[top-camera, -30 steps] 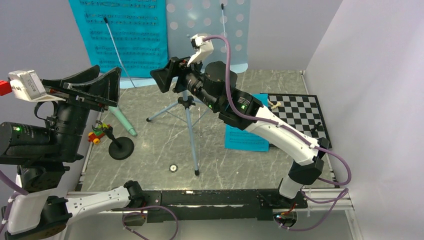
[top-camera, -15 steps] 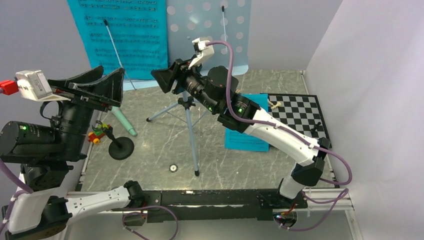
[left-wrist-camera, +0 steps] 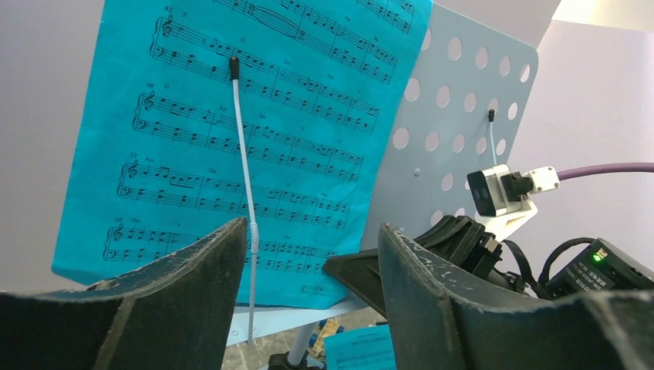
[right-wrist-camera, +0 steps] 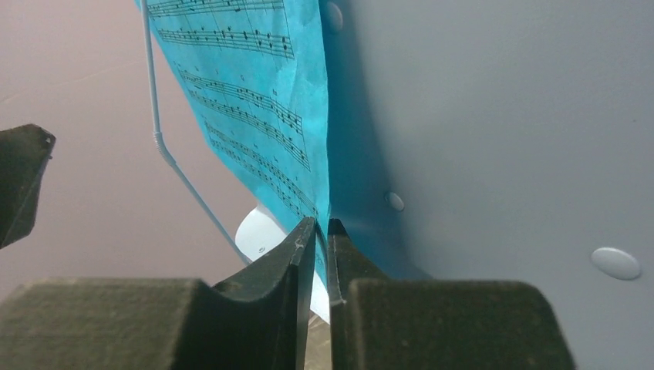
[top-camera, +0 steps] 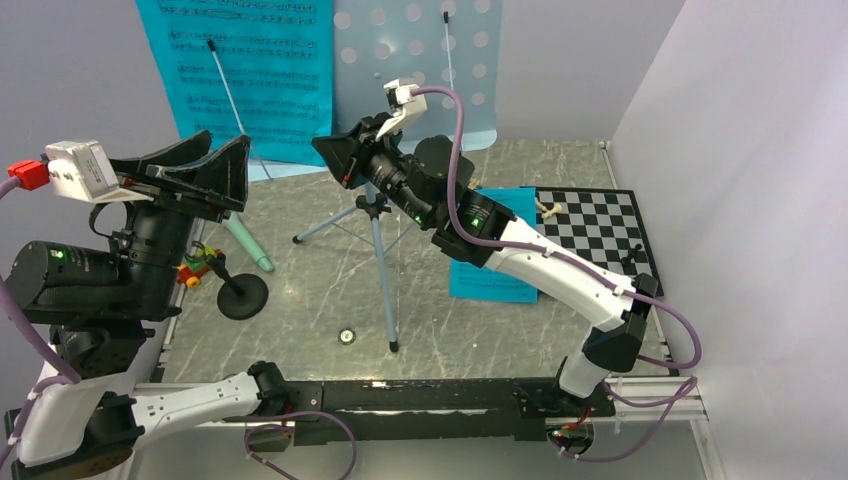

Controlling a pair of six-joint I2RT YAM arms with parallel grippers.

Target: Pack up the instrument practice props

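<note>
The right fingers (right-wrist-camera: 302,258), closed to a slit, pinch the lower edge of the music sheet (right-wrist-camera: 254,116) between them, likely limp and tear-prone; the left fingers (left-wrist-camera: 177,285) stand wide apart, empty.

The top edge of the top external view cuts off the turquoise printed music sheet (top-camera: 250,80) and the pale-blue perforated metal tray (top-camera: 420,60). The right gripper (top-camera: 332,160) covers the tray's lower middle. At 9 o'clock on the grey marbled table (top-camera: 300,290), the left gripper (top-camera: 222,148) hides the far end of the mint-green microphone (top-camera: 250,248) and part of a small colourful toy car (top-camera: 193,270). At 3 o'clock, the pieces on the black-and-white chessboard (top-camera: 600,225) are too small for us to identify, as is the small round object (top-camera: 347,336) at 6 o'clock.
</note>
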